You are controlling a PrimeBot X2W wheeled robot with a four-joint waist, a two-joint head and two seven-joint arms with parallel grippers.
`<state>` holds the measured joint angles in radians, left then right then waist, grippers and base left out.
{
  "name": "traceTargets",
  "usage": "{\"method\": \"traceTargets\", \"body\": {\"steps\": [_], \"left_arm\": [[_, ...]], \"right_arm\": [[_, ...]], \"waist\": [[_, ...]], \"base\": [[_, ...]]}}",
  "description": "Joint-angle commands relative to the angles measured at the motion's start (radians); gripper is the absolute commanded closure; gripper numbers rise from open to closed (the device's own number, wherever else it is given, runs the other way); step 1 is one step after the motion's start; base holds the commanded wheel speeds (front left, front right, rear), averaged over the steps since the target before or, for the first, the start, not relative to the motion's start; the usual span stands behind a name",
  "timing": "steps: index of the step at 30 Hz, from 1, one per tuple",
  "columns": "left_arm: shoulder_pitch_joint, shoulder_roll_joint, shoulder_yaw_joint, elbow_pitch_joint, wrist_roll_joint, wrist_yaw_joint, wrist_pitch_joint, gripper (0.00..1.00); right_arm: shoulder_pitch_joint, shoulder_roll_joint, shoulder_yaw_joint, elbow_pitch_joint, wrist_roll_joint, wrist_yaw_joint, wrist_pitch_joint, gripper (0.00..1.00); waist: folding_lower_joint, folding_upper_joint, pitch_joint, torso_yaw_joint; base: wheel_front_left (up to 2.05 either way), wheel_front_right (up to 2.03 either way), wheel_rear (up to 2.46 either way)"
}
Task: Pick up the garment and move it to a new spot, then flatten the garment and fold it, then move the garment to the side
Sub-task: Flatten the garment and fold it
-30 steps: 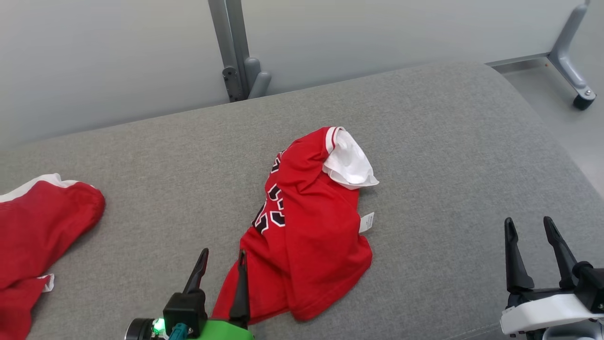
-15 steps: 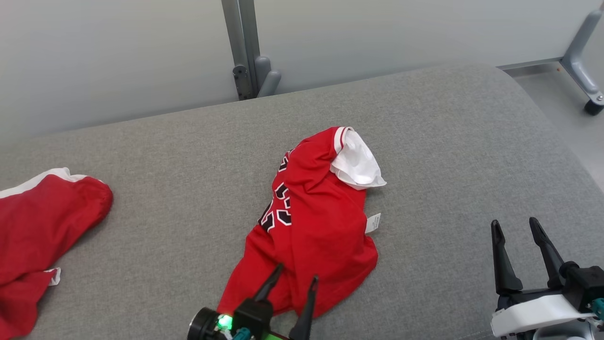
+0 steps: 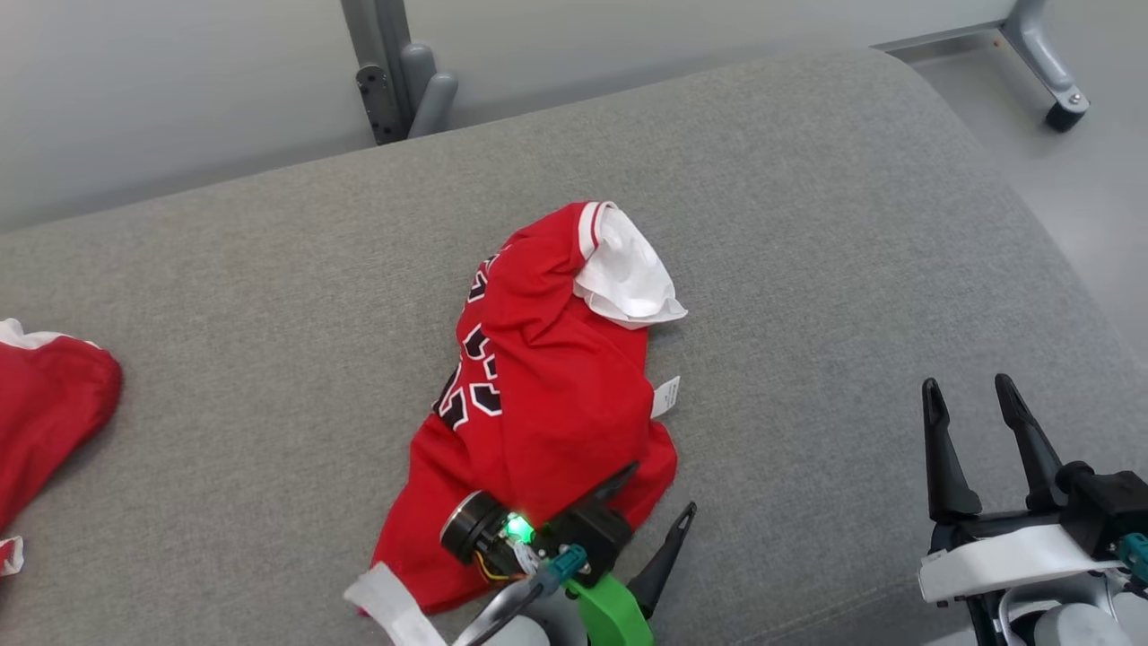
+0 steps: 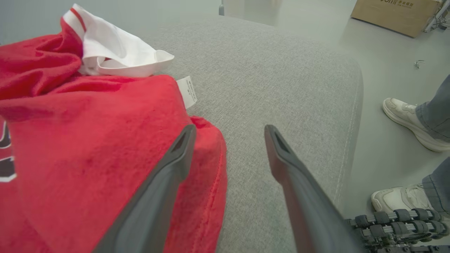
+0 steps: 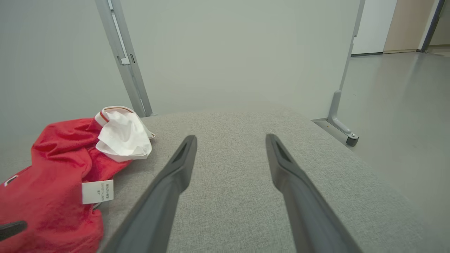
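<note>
I see a grey fabric-covered tabletop (image 3: 807, 224) before a pale partition wall with a grey post (image 3: 377, 45). A person's shoes (image 4: 404, 116) stand on the floor beside it. The red garment (image 3: 538, 386) lies crumpled mid-surface, with another red cloth (image 3: 45, 404) at the far left. My left end effector (image 3: 657, 492) is spread wide, straddling the garment's near edge and gripping nothing. The right end effector (image 3: 966, 386) hangs spread and empty, well apart.

**Red jersey bunched mid-tabletop**

The garment (image 3: 547, 377), a red jersey with black, white-edged lettering, lies crumpled near the middle of the grey tabletop (image 3: 807, 224). A white panel (image 3: 628, 278) with red-striped trim is turned out at its far end. A small white tag (image 3: 665, 396) juts from its right edge.
</note>
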<state>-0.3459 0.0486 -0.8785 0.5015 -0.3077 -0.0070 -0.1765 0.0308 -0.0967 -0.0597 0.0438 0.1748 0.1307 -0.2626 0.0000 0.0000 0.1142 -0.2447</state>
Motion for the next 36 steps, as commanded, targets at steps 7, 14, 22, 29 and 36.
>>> {"method": "traceTargets", "body": {"steps": [7,14,22,29,36], "left_arm": [[-0.105,0.004,-0.063,0.137,-0.039,0.064,0.034,0.00],[-0.148,0.007,-0.105,0.249,-0.063,0.067,0.100,0.80],[-0.148,0.004,-0.089,0.174,-0.139,0.069,0.049,1.00],[-0.055,0.057,0.021,-0.090,-0.250,0.107,0.005,1.00],[0.071,0.209,0.156,-0.400,-0.328,0.201,0.019,1.00]], "right_arm": [[-0.034,0.015,-0.008,0.000,0.017,0.000,-0.004,0.00],[-0.042,0.025,-0.020,-0.001,0.019,0.000,-0.003,0.00],[-0.038,0.029,-0.030,0.005,0.012,0.000,-0.003,0.00],[-0.003,0.023,-0.040,0.006,0.006,0.000,-0.003,0.00],[0.025,0.016,-0.045,0.003,0.003,0.000,-0.003,0.00]], "waist": [[0.0000,0.0000,0.089,-0.076],[0.0000,0.0000,0.114,-0.074],[0.0000,0.0000,0.095,-0.041],[0.0000,0.0000,0.043,0.001],[0.0000,0.0000,0.008,0.046]], "base": [[0.00,0.00,0.00],[0.00,0.00,0.00],[0.00,0.00,0.00],[0.00,0.00,0.00],[0.00,0.00,0.00]]}}
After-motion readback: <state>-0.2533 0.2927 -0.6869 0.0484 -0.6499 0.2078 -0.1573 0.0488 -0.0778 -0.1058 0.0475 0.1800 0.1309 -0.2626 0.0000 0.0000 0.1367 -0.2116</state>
